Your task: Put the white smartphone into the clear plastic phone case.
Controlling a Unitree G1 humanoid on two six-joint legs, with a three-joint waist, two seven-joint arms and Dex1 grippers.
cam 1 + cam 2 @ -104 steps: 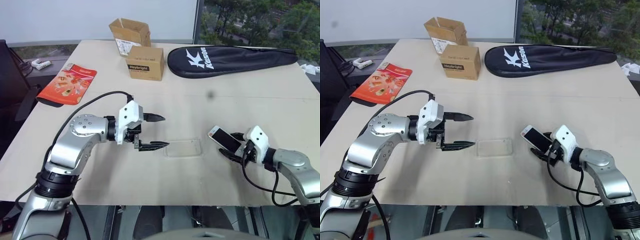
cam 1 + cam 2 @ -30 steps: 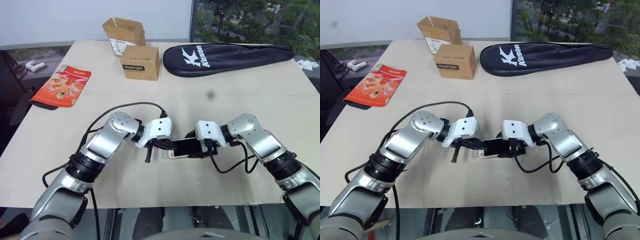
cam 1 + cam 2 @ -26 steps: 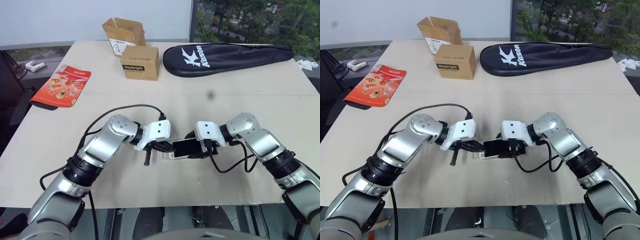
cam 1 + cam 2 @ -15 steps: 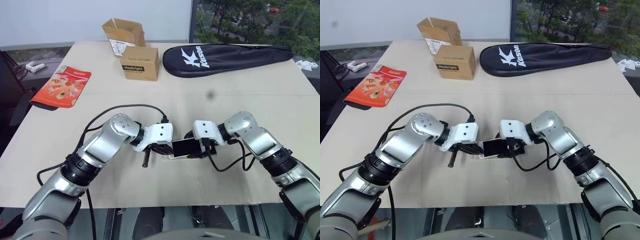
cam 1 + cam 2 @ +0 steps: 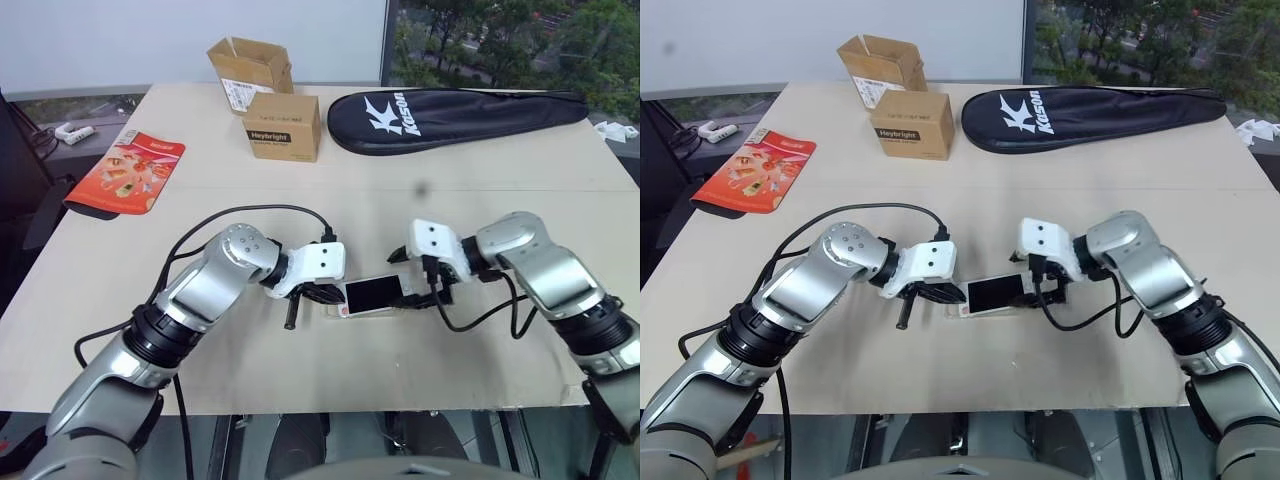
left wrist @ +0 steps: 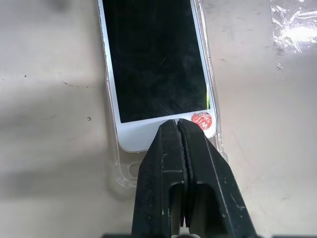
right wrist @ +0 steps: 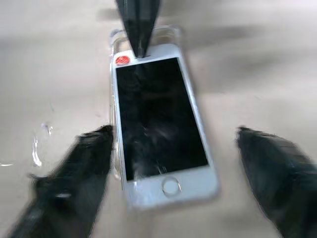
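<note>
Pressing: L gripper fingers together on white smartphone | in clear plastic phone case | R gripper spread

A large beige table seen from above. At its far edge, around 12 o'clock, a pale wall panel meets a window at 1 o'clock showing green trees in daylight. A dark chair back stands at 9 o'clock, beside the table's left edge. Even, soft light throughout.
</note>
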